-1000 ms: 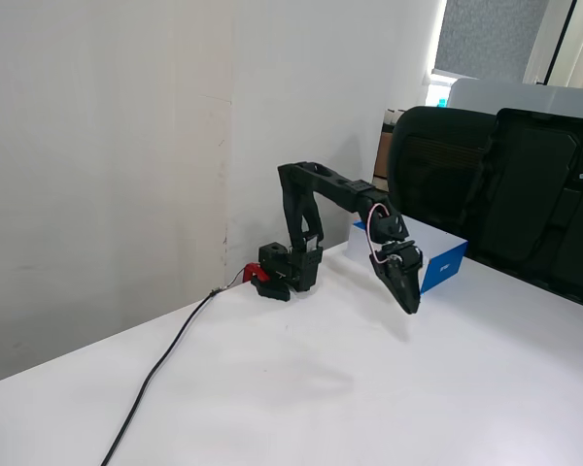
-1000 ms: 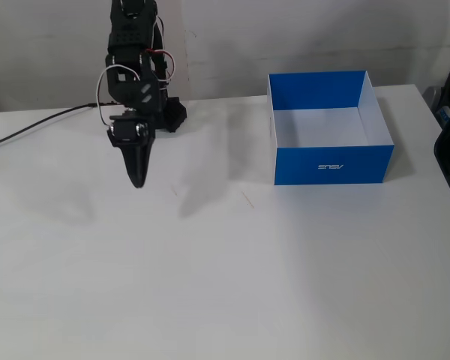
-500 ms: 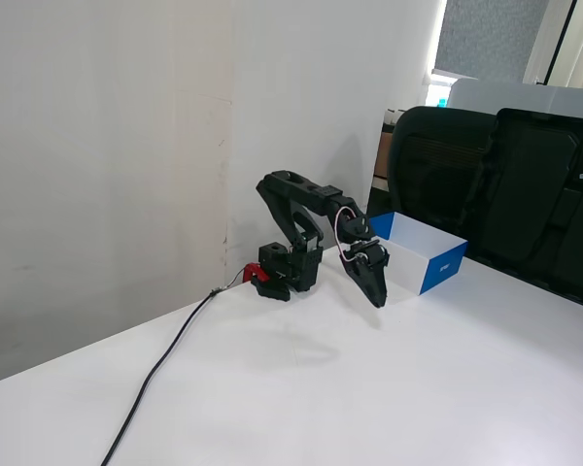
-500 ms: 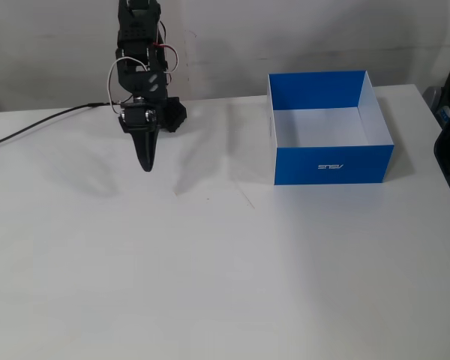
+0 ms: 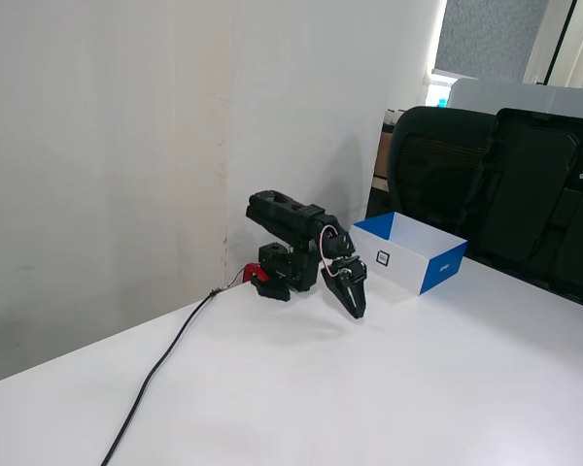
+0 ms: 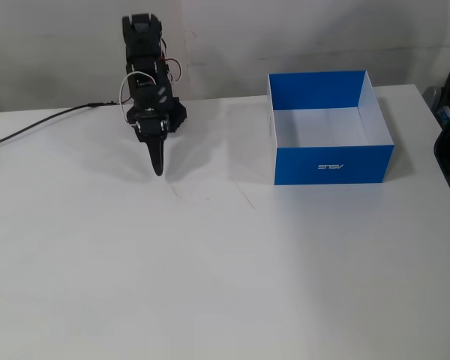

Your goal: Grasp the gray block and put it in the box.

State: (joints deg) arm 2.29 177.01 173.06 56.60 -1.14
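White desk [image 6: 225, 285] fills most of both fixed views, with a pale wall behind it and black office chairs [image 5: 505, 194] at its far edge in a fixed view. On it stands the box [image 6: 331, 164], blue outside and white inside; one white outer side carries a small square black mark in a fixed view [image 5: 382, 258]. What shows of the box's white floor holds nothing, and the gray block does not appear in either view, so I cannot tell where it is.

Left of the box in a fixed view, well apart from it, the black arm [image 6: 146, 67] is folded low over its base near the wall. Its jaws [image 6: 157, 166] point down at the desk, pressed together into one thin tip with nothing between them. A black cable [image 6: 37, 125] runs from the arm's base across the desk, away from the box.
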